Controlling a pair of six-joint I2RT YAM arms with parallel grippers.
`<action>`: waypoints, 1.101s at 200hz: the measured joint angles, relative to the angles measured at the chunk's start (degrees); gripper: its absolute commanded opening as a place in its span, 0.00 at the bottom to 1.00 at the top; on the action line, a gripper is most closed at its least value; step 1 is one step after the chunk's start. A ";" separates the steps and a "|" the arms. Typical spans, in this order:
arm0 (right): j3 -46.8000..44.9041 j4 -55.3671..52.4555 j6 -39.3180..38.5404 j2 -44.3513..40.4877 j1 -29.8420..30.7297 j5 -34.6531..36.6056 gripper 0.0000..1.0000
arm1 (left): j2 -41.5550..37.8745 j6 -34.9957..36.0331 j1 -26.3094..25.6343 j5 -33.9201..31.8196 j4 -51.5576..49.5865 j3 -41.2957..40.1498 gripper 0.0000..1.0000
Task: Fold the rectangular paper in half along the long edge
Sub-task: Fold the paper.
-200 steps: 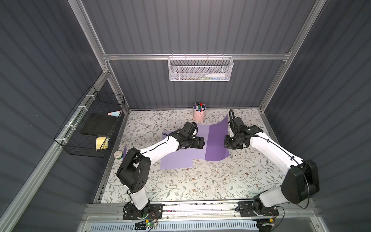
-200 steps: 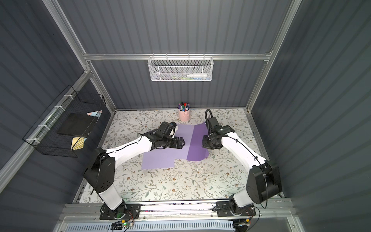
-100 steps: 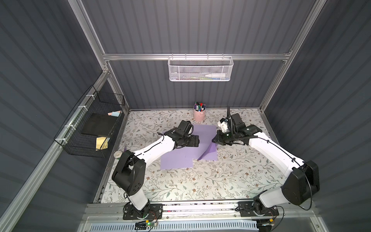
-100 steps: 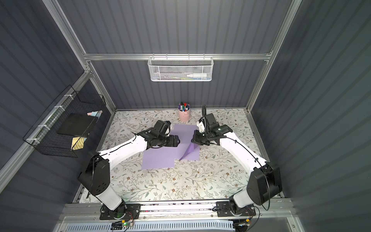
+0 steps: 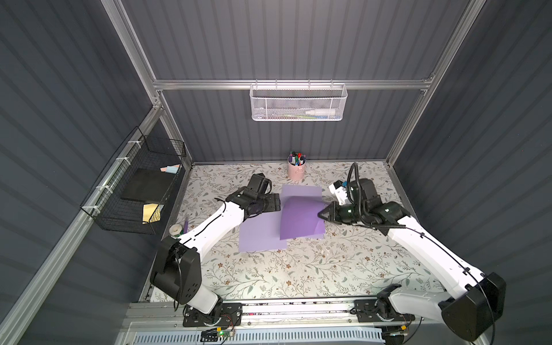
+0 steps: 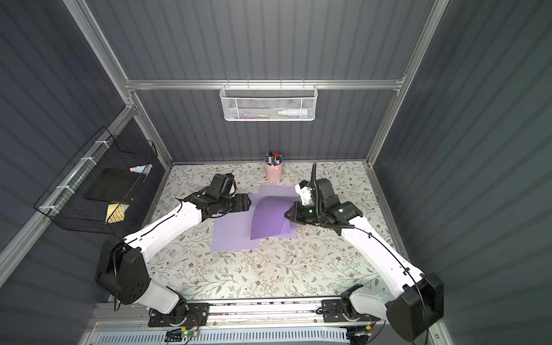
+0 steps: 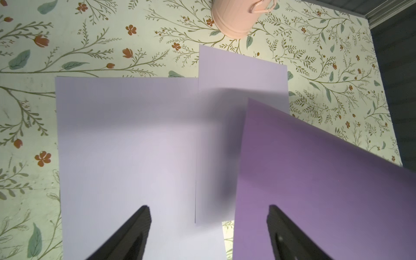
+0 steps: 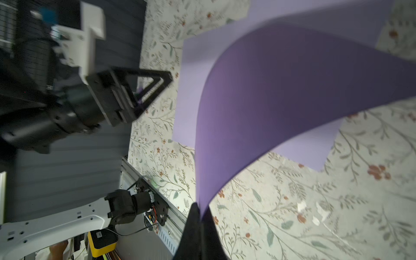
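Observation:
A purple rectangular paper (image 5: 301,219) (image 6: 268,219) is held up mid-table. Its right edge is lifted and the sheet arches over paler paper lying flat (image 7: 243,74). My right gripper (image 5: 321,214) (image 6: 286,214) (image 8: 199,208) is shut on that raised edge, and the sheet (image 8: 292,90) arcs away from the fingertips. My left gripper (image 5: 277,203) (image 6: 247,202) (image 7: 208,207) hovers open at the paper's left side, holding nothing, with the lifted sheet (image 7: 315,180) beside one finger. A second, paler purple sheet (image 5: 257,236) (image 7: 123,146) lies flat, partly under the first.
A pink pen cup (image 5: 295,171) (image 6: 273,171) (image 7: 236,20) stands just behind the papers. A tape roll (image 5: 175,229) sits by the left wall. A black wire basket (image 5: 134,194) hangs on the left wall and a white mesh basket (image 5: 298,103) on the back wall.
My right gripper has carried the paper's raised edge leftward, so the sheet now arches over the paler paper. My left gripper has drawn back to the left.

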 measured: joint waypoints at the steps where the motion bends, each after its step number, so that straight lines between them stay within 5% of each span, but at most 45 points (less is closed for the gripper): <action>1: -0.63 -0.09 0.22 0.00 -0.02 0.09 0.00 | 0.07 0.00 0.00 0.00 0.00 0.00 0.83; 79: -14.47 -3.13 4.83 7.32 -0.28 1.77 0.00 | 8.26 0.00 -3.17 4.33 0.63 0.42 0.77; 108: -14.40 -2.97 4.85 11.63 -0.33 3.39 0.00 | 12.33 -0.46 -6.56 5.64 2.10 1.07 0.45; 153: -11.91 -3.15 4.68 16.09 -0.33 4.96 0.00 | 13.97 -2.56 -7.91 7.39 4.74 -2.86 0.20; 220: -9.97 -3.26 4.81 17.33 -0.33 6.82 0.00 | 13.97 -4.02 -7.93 8.00 5.57 -7.34 0.08</action>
